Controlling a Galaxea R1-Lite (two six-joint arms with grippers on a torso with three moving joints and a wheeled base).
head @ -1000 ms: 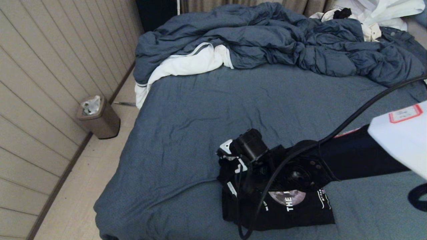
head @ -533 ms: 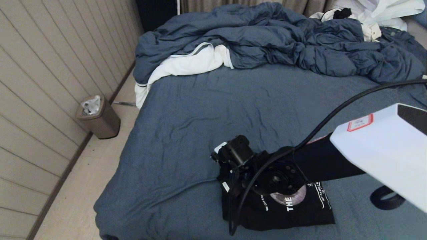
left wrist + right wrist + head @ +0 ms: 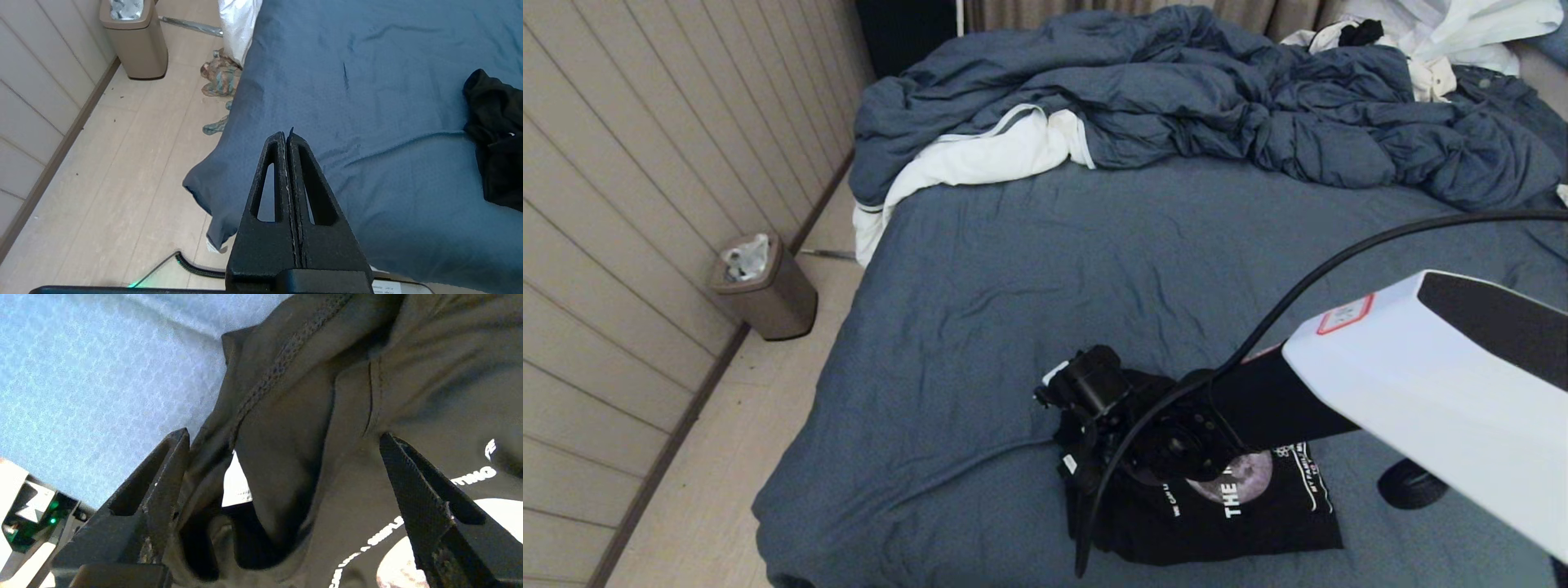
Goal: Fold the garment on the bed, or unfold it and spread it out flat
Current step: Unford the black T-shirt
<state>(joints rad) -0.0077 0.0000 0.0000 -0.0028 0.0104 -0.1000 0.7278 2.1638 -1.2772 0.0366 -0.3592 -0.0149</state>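
Jaws of the right gripper [image 3: 286, 457] spread wide, released, straddling a soft ridge of the garment [image 3: 1241, 514] with one finger against a fold. Thin black jersey, stitched hem, white label, grey moon print and white lettering. Folded into a rough rectangle near the foot edge of the bed [image 3: 980, 327], on a faintly creased slate-blue sheet. Beyond, a rumpled blue duvet [image 3: 1192, 98] with white lining. Left gripper [image 3: 287, 136] parked over the bed's corner, jaws clenched on nothing.
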